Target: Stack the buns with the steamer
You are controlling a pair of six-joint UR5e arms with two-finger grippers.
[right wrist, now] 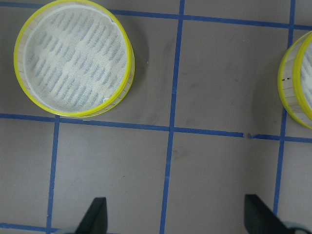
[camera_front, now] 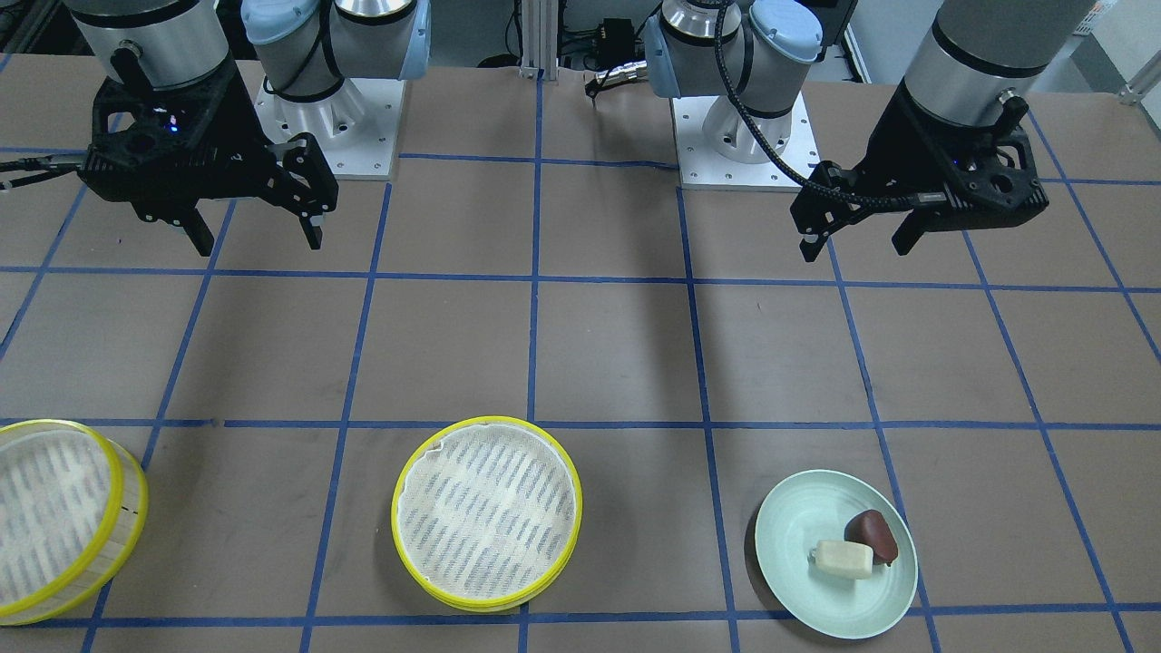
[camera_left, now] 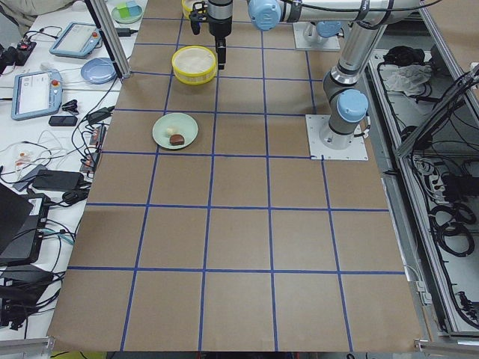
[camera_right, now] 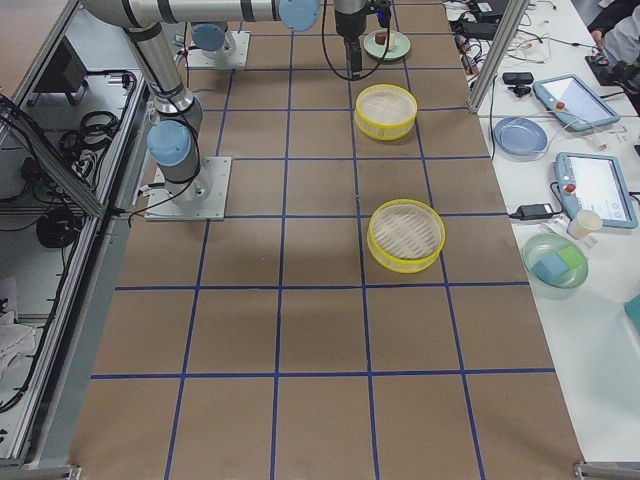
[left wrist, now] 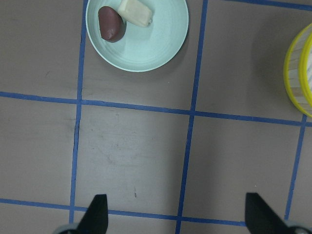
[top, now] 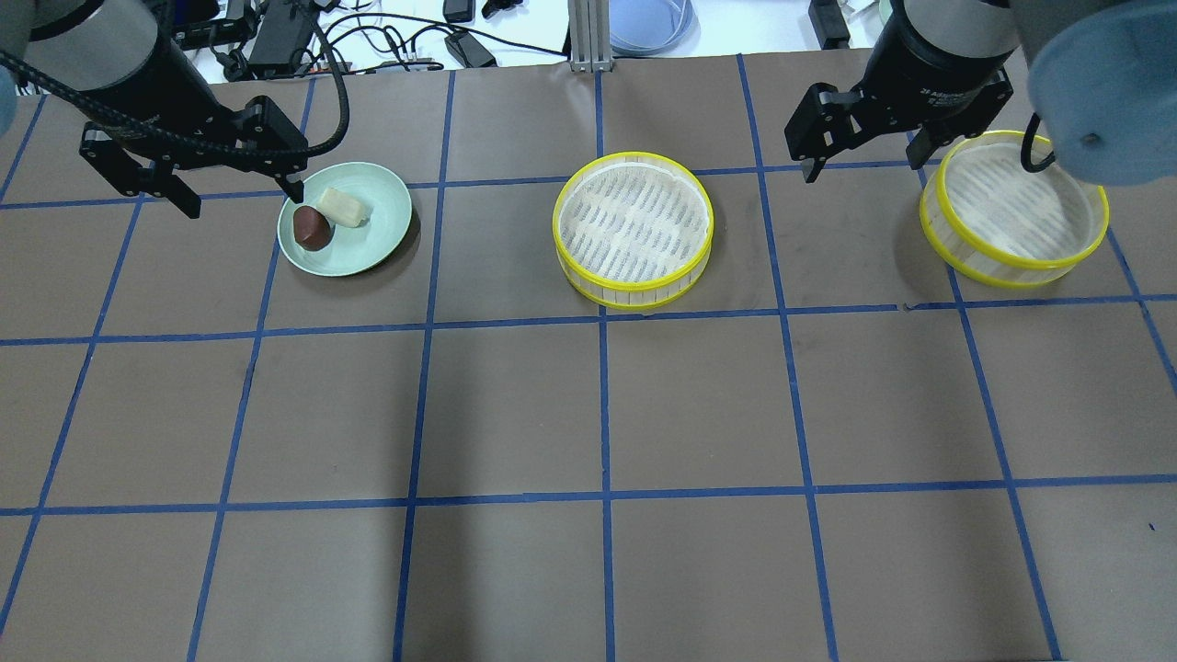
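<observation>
Two steamer trays with yellow rims and white mesh liners stand on the table, both bare inside: one in the middle (top: 633,230) (camera_front: 487,512) and one at the robot's right (top: 1011,207) (camera_front: 54,521). The cream-white bun (top: 345,207) (left wrist: 136,12) and the reddish-brown bun (top: 313,228) (left wrist: 111,23) lie side by side on a pale green plate (top: 386,198). My left gripper (top: 242,198) (camera_front: 862,240) is open and empty, high above the table on the robot's side of the plate. My right gripper (top: 864,165) (camera_front: 254,236) is open and empty, high up between the two trays.
The table is brown paper with a blue tape grid. The two arm bases (camera_front: 336,136) (camera_front: 744,145) stand at the robot's edge. Beyond the far edge a bench holds cables, tablets and a blue plate (camera_right: 520,133).
</observation>
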